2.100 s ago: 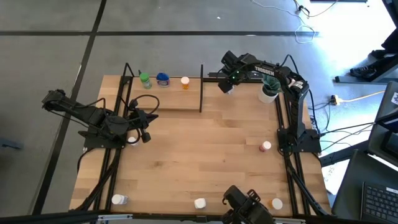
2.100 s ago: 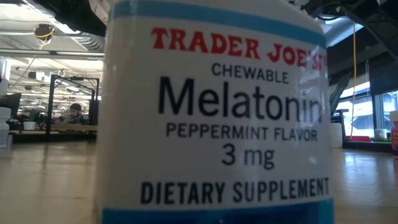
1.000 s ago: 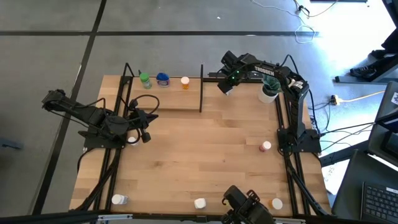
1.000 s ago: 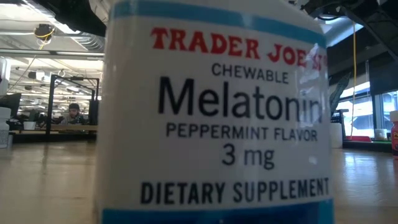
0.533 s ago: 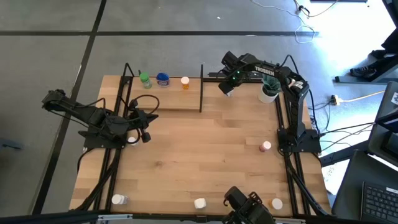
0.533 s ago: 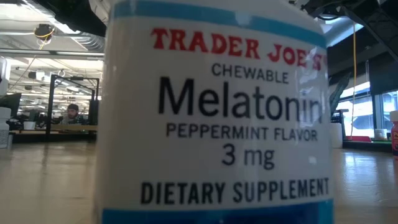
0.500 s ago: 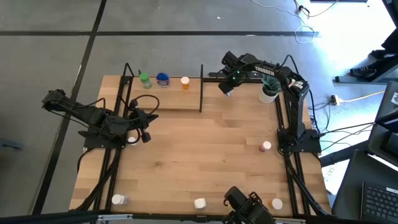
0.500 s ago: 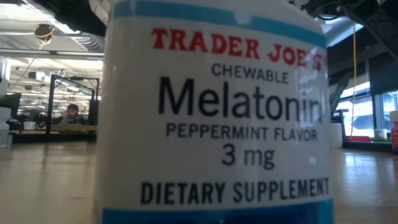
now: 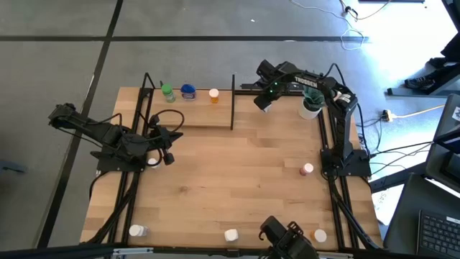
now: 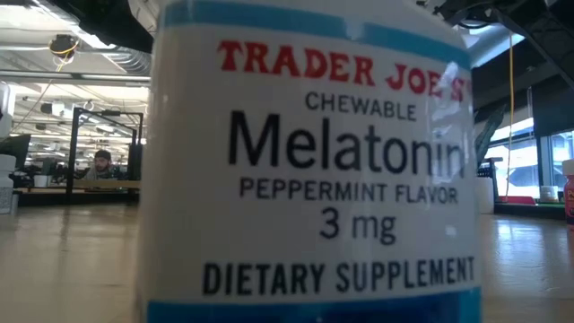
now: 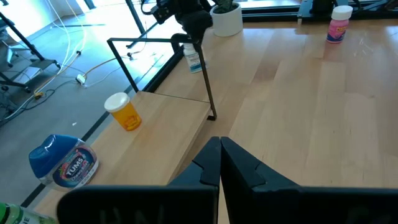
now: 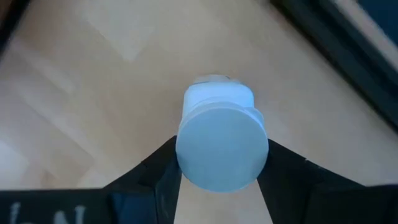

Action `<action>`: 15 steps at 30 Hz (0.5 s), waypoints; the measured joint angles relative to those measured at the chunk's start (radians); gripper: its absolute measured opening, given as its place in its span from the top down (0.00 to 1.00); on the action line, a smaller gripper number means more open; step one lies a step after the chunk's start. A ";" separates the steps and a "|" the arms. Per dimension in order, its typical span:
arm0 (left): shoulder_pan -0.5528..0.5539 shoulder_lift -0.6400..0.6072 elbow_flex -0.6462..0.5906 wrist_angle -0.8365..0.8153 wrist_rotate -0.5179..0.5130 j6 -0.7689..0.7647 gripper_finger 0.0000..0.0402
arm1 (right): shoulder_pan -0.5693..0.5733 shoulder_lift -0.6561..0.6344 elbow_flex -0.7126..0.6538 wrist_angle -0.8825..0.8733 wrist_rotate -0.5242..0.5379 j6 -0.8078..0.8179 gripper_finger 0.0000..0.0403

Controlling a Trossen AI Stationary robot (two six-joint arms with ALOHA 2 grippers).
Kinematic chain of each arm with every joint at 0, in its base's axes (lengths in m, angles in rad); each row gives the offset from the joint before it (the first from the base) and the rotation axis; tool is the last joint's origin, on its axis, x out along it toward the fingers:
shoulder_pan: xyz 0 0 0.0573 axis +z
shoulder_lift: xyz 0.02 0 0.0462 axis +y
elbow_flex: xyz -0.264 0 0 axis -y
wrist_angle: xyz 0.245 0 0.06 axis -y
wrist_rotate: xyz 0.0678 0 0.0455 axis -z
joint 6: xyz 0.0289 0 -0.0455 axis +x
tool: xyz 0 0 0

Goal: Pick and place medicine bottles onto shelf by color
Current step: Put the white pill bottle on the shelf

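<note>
Three bottles [image 9: 188,92] stand on the shelf [image 9: 194,115].

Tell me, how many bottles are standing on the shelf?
3: a green bottle, a blue bottle and an orange bottle, in a row along the shelf's back edge. The right gripper's jaws hold a white bottle beside it, not counted. None looks hidden.

Low view over half blocked by a Trader Joe's melatonin bottle [image 10: 305,170], cut off at top and bottom. Green bottle [image 11: 15,214] clipped at left wrist view's corner. White-capped bottle [image 12: 222,140]: label hidden beneath its cap. Held bottle [image 11: 192,58] label unreadable.
</note>
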 joint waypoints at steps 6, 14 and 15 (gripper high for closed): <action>0.000 0.000 0.000 0.000 0.000 0.000 1.00 | 0.008 -0.036 0.037 -0.049 0.003 -0.070 0.55; 0.000 0.000 0.000 0.000 0.000 0.000 1.00 | 0.050 -0.086 0.152 -0.170 0.103 -0.133 0.55; 0.000 0.000 0.000 0.000 0.000 0.000 1.00 | 0.057 -0.093 0.169 -0.185 0.104 -0.133 0.55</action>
